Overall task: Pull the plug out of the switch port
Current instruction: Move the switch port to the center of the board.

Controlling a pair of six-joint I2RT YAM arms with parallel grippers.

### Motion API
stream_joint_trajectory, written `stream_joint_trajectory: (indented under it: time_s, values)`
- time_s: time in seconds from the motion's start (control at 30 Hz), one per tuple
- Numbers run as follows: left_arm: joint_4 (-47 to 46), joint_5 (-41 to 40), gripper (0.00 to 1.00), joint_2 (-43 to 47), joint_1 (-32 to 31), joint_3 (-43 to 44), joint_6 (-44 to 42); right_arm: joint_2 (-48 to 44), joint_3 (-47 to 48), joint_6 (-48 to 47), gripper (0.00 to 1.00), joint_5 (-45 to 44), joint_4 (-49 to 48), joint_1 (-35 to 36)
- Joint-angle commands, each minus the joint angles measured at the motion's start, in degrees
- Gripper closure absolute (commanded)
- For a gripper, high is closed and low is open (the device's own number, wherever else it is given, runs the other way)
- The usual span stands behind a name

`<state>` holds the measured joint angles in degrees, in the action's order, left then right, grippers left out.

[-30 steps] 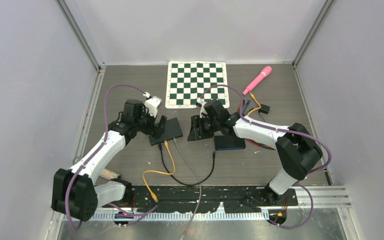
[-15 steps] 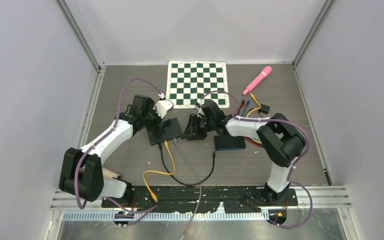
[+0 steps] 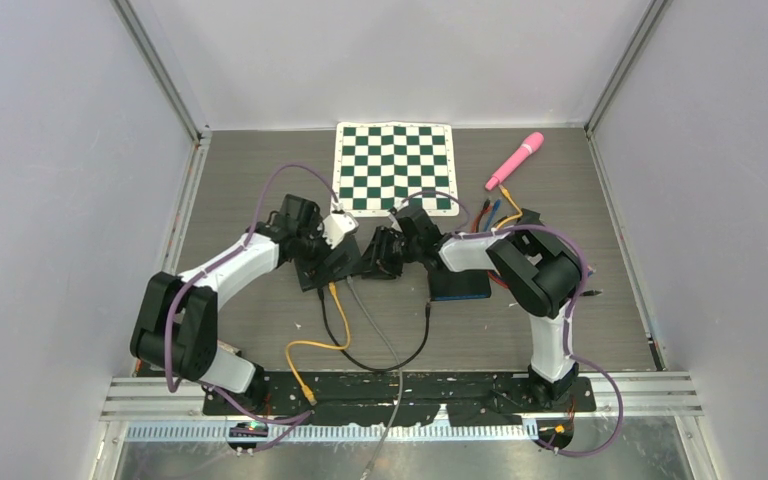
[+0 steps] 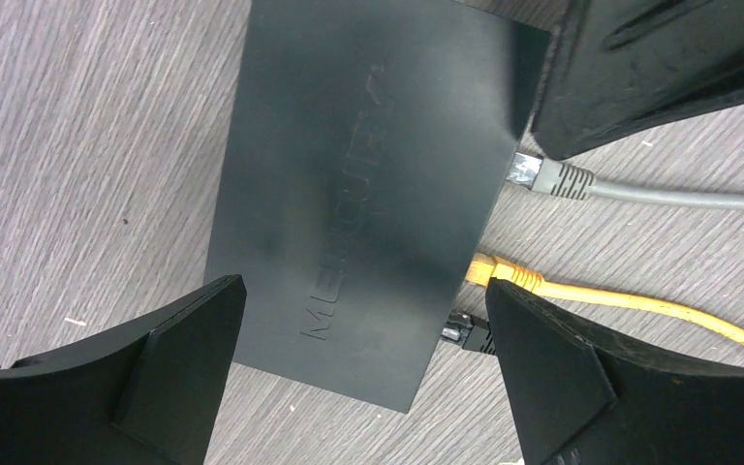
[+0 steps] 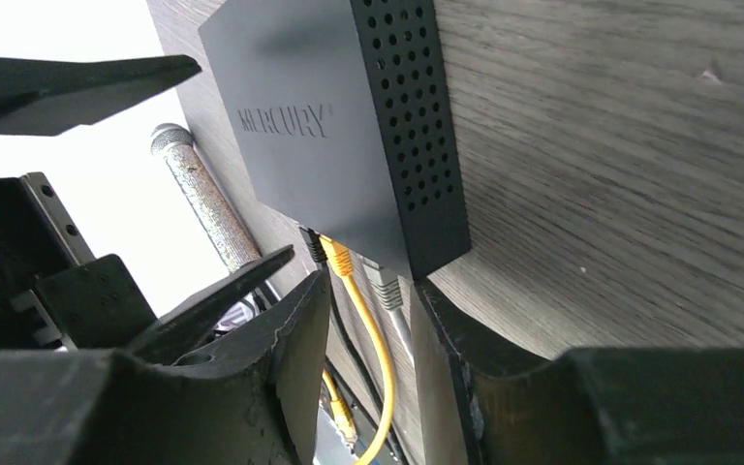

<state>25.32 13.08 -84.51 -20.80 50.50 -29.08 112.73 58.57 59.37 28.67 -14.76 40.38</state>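
Half-spread, the right gripper (image 5: 370,283) pinches nothing. The grey plug (image 5: 384,287) shows in the gap just past its fingertips, seated in the switch (image 5: 320,145). Whether either finger touches that plug I cannot tell. The left wrist view shows one right finger lying just over the plug, at the switch's port corner.

The left gripper (image 4: 363,289) is spread wide and holds nothing. It straddles the switch across its width, one finger on the plain side and one on the port side above the yellow plug (image 4: 504,271) and black plug (image 4: 465,331). Contact with the case cannot be judged.

All three plugs sit side by side along one edge of the switch, the grey one nearest the right gripper. From above, the two grippers meet over the switch at mid-table, the left coming from the left and the right from the right.

The yellow cable (image 3: 310,350), black cable (image 3: 380,362) and grey cable (image 3: 388,345) trail from the switch toward the near edge. A dark box (image 3: 460,288) lies under the right forearm, with loose wires (image 3: 500,212) just behind it.

Farther back lie a chess mat (image 3: 395,167) and, well to its right, a pink tool (image 3: 516,160). The table (image 3: 260,170) is grey-brown wood grain. Pale walls (image 3: 410,60) close it in on three sides, with metal rails in the back corners.
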Motion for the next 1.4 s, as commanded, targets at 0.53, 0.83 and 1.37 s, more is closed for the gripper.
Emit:
stream_joint_trajectory:
  time_s: [0.53, 0.83, 1.37]
  values:
    - [0.2, 0.4, 0.07, -5.2, -2.8, 4.6, 1.3, 2.2, 0.8, 3.0, 0.63, -2.5, -4.2, 2.6]
    - [2.8, -1.8, 0.12, -7.6, -4.9, 4.8, -0.6, 3.9, 0.2, 5.1, 0.65, -4.0, -7.6, 3.6]
    - [3.8, 2.0, 0.26, -8.3, -5.0, 4.7, -1.5, 5.9, -0.4, 7.4, 0.69, -6.9, -11.4, 3.7]
